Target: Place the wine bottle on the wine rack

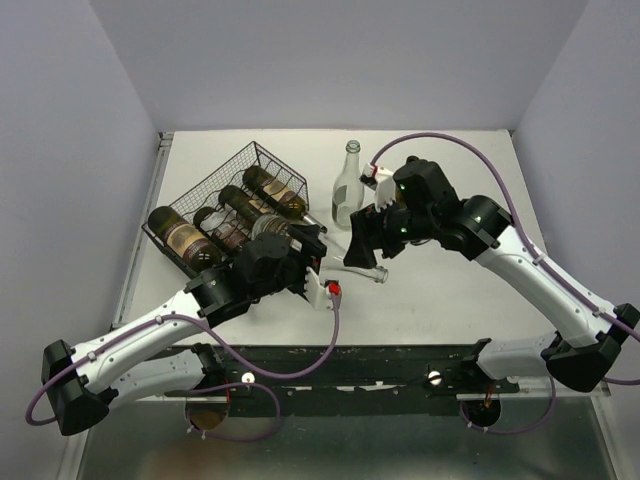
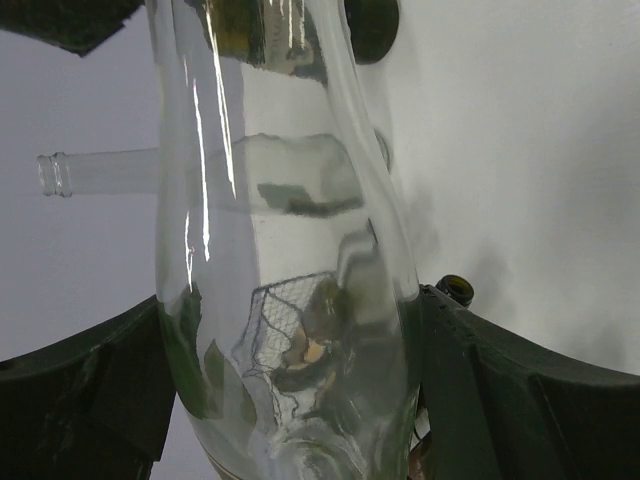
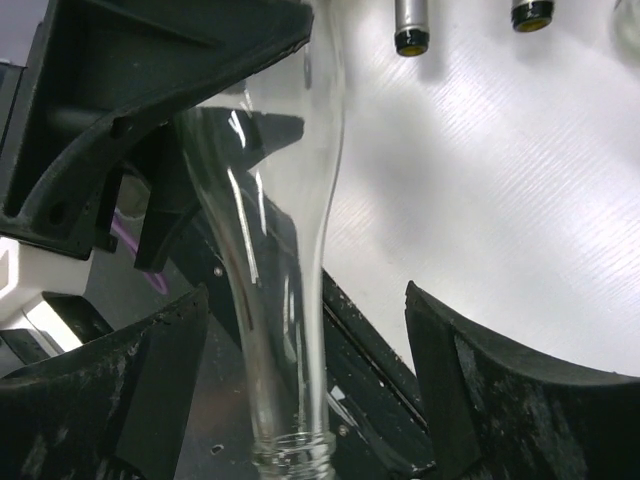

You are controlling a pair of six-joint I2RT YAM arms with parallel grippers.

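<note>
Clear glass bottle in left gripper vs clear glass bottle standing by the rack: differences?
The gripped clear glass bottle lies sideways, neck pointing right; the standing clear glass bottle is upright on the table. The gripped one is clamped by the left gripper, its neck between the open fingers of the right gripper; the standing one is untouched. Both are clear glass.

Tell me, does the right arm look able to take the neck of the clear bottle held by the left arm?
Probably yes. In the right wrist view the clear bottle's neck runs between the right arm's open jaws, with nothing else in the gap. The left arm grips only the body.
</note>
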